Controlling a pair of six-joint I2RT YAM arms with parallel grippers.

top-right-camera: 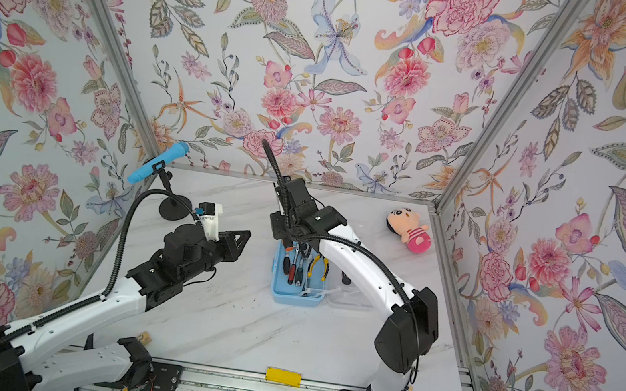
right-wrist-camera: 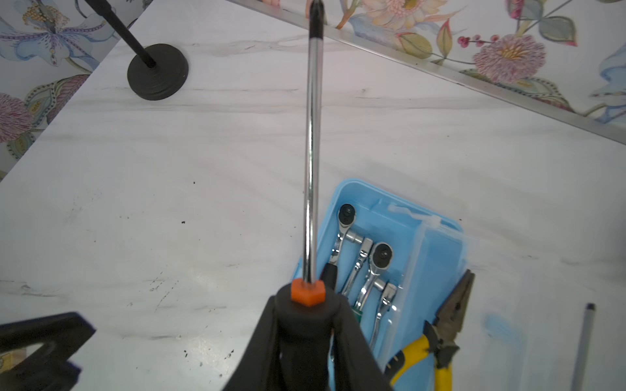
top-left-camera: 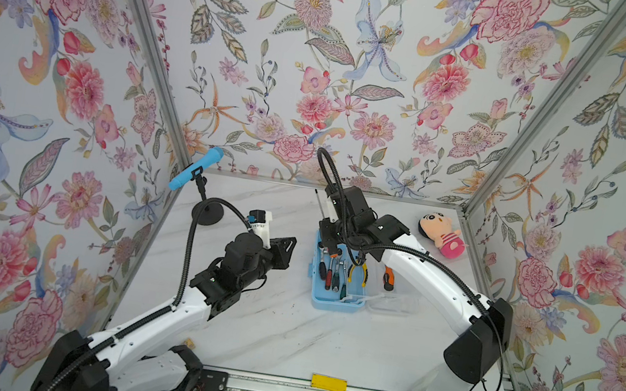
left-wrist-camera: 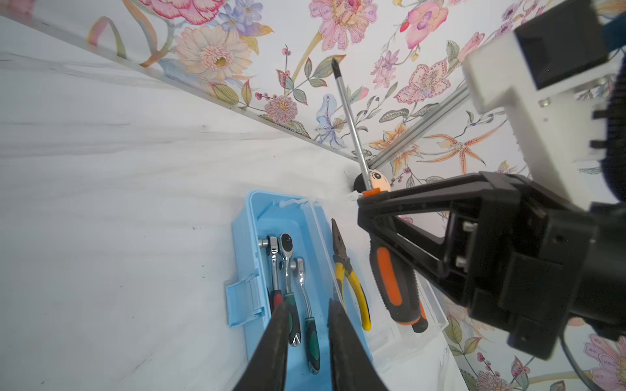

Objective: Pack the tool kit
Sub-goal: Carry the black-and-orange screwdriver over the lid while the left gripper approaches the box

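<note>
Above the far end of the open light-blue box (top-left-camera: 333, 305), our right gripper (right-wrist-camera: 306, 315) pinches an orange-black screwdriver (right-wrist-camera: 311, 152) by its handle, shaft pointing up and away; four ratchets (left-wrist-camera: 288, 267) lie in the box below; yellow-handled pliers (left-wrist-camera: 349, 281) and a second screwdriver (left-wrist-camera: 393, 281) lie on its clear-lid side; our left gripper (left-wrist-camera: 306, 303) hovers nearby, fingers narrowly parted, empty

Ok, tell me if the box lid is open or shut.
Open. The clear lid lies flat beside the box, and the ratchets inside are uncovered.
</note>
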